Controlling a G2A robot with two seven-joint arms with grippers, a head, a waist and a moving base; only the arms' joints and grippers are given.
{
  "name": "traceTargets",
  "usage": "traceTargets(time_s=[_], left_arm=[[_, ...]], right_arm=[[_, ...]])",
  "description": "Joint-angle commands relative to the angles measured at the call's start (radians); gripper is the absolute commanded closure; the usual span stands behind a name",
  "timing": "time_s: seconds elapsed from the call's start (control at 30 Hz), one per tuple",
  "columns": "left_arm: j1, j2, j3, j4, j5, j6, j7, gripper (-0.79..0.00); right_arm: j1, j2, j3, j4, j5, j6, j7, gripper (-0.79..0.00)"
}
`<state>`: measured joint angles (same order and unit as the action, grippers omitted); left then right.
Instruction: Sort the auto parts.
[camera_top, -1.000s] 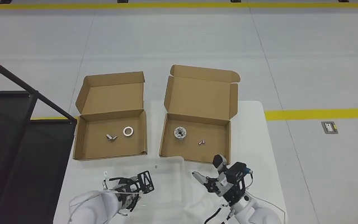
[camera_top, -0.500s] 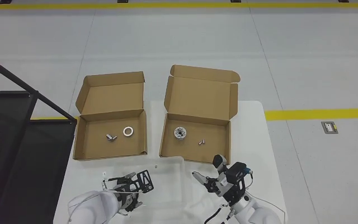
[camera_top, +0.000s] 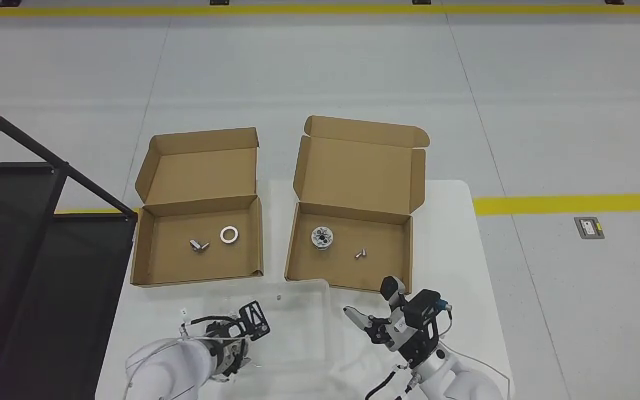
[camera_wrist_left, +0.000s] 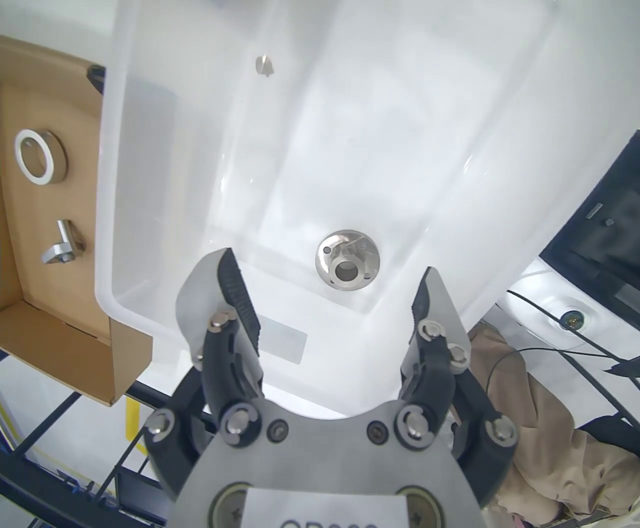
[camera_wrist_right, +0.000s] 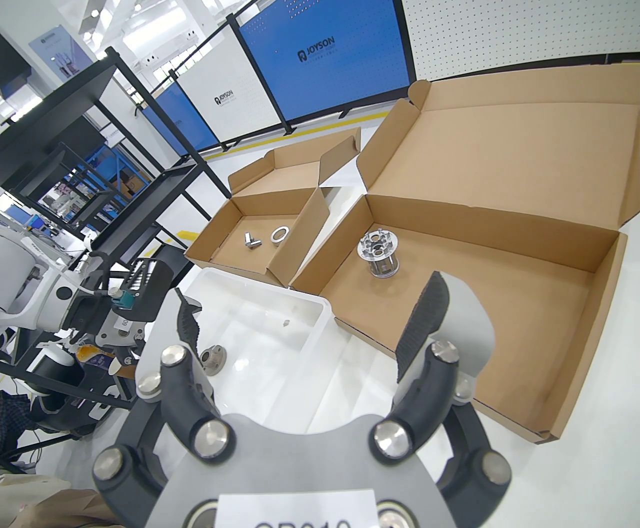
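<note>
Auto parts: a flanged hub (camera_wrist_left: 347, 262) lies in the white bin (camera_wrist_left: 150, 150) close to its near wall. It is bright silver, with its bore showing and small holes in the flange. A small screw (camera_wrist_left: 263, 65) is in the same bin, well apart, toward the far wall.

The bin sits at the table's (camera_top: 450, 290) near edge, its far rim just beside the near walls of two open cardboard boxes.
- **Left box** (camera_top: 160, 262), near the middle: ring (camera_top: 230, 235) and bracket (camera_top: 197, 243) side by side.
- **Right box** (camera_top: 385, 262): cage-shaped part (camera_top: 322, 236) near its left wall, bolt (camera_top: 360, 254) mid-floor.

There is a narrow gap between the boxes and a bare strip of table along the right edge.

Left gripper (camera_wrist_left: 327, 267) has its jaws spread over the hub, not touching it. Right gripper (camera_wrist_right: 310, 295) has its jaws spread and holds nothing, just beside the bin's right rim, short of the right box.
</note>
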<state>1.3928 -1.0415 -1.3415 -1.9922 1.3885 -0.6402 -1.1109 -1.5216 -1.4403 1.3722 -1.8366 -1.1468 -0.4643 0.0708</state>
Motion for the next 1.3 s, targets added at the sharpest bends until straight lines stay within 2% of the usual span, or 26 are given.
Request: traceTargets(time_s=[0.0,0.1,0.33,0.5,1.0,1.27], left_arm=[[-0.017,-0.002,0.017,0.027,-0.007,0.010,-0.014,-0.610],[-0.040,-0.004,0.039,0.056,-0.008,0.026,-0.028,-0.582],[-0.077,-0.005,0.069,0.117,-0.024,0.014,-0.057,-0.591],[-0.090,-0.005,0.077,0.139,-0.042,0.008,-0.077,-0.489],[-0.125,0.005,0.117,0.195,-0.065,0.029,-0.098,-0.391],[-0.151,0.005,0.139,0.218,-0.068,0.035,-0.100,-0.372]], right_arm=[[0.000,0.000,0.000,0.000,0.000,0.000,0.000,-0.785],[0.000,0.000,0.000,0.000,0.000,0.000,0.000,-0.785],[0.000,0.000,0.000,0.000,0.000,0.000,0.000,-0.785],[0.000,0.000,0.000,0.000,0.000,0.000,0.000,-0.785],[0.000,0.000,0.000,0.000,0.000,0.000,0.000,-0.785],[0.000,0.000,0.000,0.000,0.000,0.000,0.000,-0.785]])
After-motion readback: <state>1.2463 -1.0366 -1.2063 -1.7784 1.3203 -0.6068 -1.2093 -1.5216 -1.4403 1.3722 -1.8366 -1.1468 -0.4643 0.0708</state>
